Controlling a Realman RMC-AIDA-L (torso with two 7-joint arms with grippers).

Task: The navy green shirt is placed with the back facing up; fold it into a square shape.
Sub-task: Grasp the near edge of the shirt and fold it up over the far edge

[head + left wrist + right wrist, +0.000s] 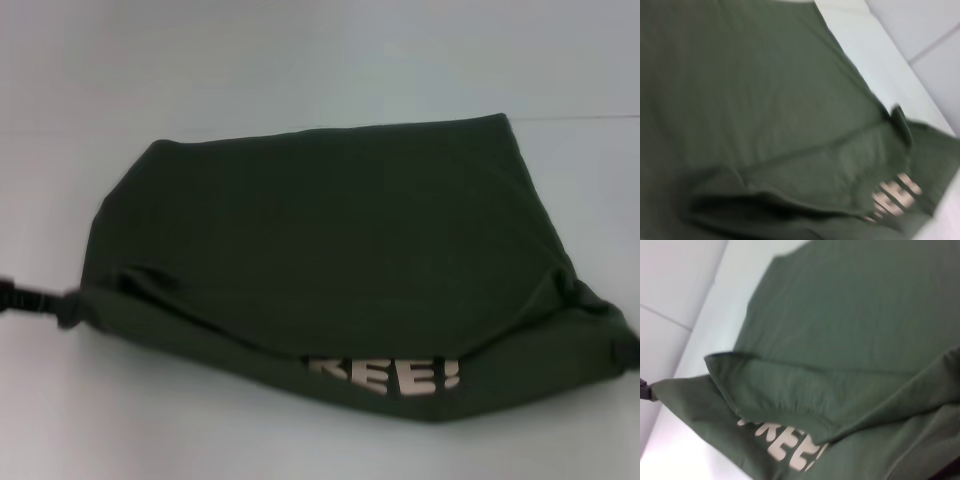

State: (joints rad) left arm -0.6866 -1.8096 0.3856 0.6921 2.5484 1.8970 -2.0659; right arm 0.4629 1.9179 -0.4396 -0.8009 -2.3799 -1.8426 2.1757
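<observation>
We've got the navy green shirt (340,270) spread wide across frame center on the table (300,60), left gripper (35,300) at its lower-left corner, right gripper (628,352) at lower-right w/ hem raised between them; both grip the shirt.

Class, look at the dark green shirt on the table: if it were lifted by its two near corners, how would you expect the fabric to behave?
The navy green shirt would probably hang limp: its near edge already sags between the left gripper and the right corner. It looks light, since the pulled corners stretch into thin points. It likely won't slide freely; the layers fold over the cream lettering and seem to cling.
</observation>
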